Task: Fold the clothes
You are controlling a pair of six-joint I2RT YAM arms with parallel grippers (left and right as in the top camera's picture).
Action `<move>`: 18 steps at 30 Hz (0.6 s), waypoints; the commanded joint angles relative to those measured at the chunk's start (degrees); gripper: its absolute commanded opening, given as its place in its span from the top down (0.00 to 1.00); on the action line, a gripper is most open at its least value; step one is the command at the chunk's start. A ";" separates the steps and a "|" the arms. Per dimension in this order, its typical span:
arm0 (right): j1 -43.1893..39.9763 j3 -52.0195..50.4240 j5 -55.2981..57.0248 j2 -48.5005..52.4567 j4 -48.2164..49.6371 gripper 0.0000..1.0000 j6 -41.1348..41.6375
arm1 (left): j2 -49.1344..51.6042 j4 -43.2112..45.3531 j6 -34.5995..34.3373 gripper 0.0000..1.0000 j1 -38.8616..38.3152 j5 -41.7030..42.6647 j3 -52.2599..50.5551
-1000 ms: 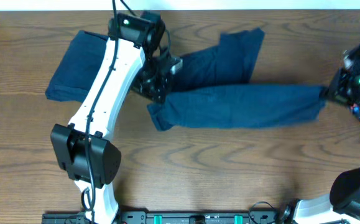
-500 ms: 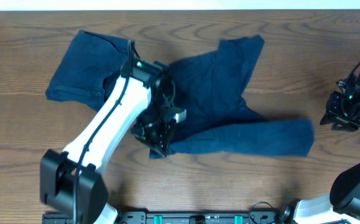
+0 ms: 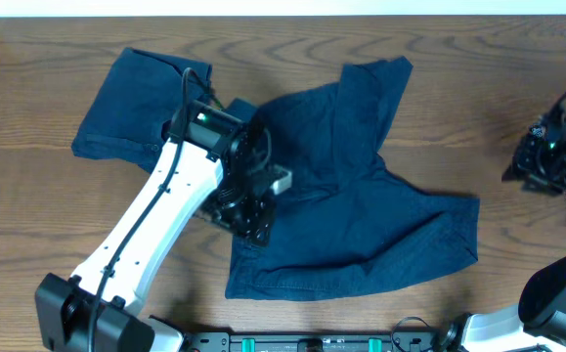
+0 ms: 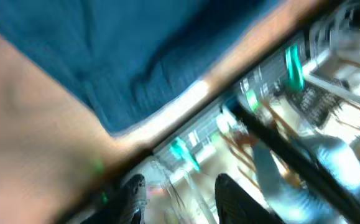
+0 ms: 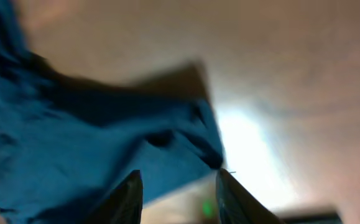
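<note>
Overhead: spread shorts (image 3: 361, 215) lie wrinkled at centre frame on the table (image 3: 48, 215), with folded shorts (image 3: 126, 108) at upper left.
Left wrist: left hand (image 4: 178, 186) apart, empty.
Right wrist: right hand (image 5: 178, 180) apart, empty.
Smooth the legs, then grasp matching corners.

Navy-blue shorts (image 3: 361, 225), brown woodgrain table (image 3: 458, 117)

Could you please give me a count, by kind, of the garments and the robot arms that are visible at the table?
Dark blue shorts: 2 (folded pair at the upper left; spread pair in the middle)
Robot arms: 2 (left arm; right arm)
Total: 4
</note>
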 commanded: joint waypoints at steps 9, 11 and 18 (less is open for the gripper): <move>12.81 -5.29 -22.73 -0.83 24.13 0.45 -3.67 | 2.99 28.89 -4.17 0.62 1.33 -16.24 -0.13; 16.87 -8.50 -21.59 -0.68 31.74 0.47 -1.81 | 5.22 32.24 -4.17 0.62 2.51 -16.24 -0.13; 25.86 -19.32 -7.89 3.58 59.45 0.59 14.38 | 15.28 43.91 -7.19 0.62 7.85 -9.77 -0.13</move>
